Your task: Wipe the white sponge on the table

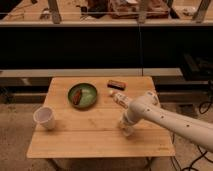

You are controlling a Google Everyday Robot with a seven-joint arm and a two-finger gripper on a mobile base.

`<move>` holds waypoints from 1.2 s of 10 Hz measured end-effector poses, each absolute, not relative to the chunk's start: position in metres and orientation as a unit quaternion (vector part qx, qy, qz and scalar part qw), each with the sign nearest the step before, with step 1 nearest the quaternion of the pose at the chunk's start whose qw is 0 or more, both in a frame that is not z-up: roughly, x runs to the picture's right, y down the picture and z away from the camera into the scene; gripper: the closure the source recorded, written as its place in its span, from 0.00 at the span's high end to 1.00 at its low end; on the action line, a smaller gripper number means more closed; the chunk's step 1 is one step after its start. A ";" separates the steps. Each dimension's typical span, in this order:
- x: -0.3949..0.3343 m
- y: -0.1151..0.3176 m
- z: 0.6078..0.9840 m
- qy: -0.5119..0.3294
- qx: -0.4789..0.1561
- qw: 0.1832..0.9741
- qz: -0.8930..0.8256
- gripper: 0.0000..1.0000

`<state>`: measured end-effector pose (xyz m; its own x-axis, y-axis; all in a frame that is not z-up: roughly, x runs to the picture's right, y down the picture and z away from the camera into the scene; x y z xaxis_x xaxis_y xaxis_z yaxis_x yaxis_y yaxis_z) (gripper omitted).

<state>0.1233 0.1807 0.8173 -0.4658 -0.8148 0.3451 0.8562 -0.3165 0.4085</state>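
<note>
1. We see a light plank table point(65, 145) filling the middle of the frame. It stands on a speckled floor point(15, 150), with a long dark bench point(70, 47) across the top behind it.
2. The sponge point(111, 93) lies on the table just right of centre frame. It is near the right of the plate point(93, 102) and below the dark block point(116, 84), apart from both. It shows too small for us to tell its long axis or which way it points.
3. The green plate holds one brown oblong piece point(77, 96), lying on a slant. A white cup point(45, 119) stands upright at the table's left edge.
4. The white arm point(165, 116) enters from the lower right. Its gripper point(125, 131) points down at the tabletop below centre, well apart from the sponge. It is narrow, but we cannot tell whether it is holding anything.
</note>
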 end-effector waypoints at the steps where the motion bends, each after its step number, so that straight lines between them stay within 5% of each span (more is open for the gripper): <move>1: 0.132 0.167 0.825 -0.267 -0.038 0.526 -0.807 0.07; 5: 0.114 0.153 0.840 -0.260 -0.050 0.494 -0.828 0.07; 12: -0.041 0.199 0.843 -0.297 -0.047 0.353 -0.886 0.07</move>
<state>-0.0413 0.1987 0.8430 -0.7468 -0.5969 0.2933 0.6531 -0.5747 0.4931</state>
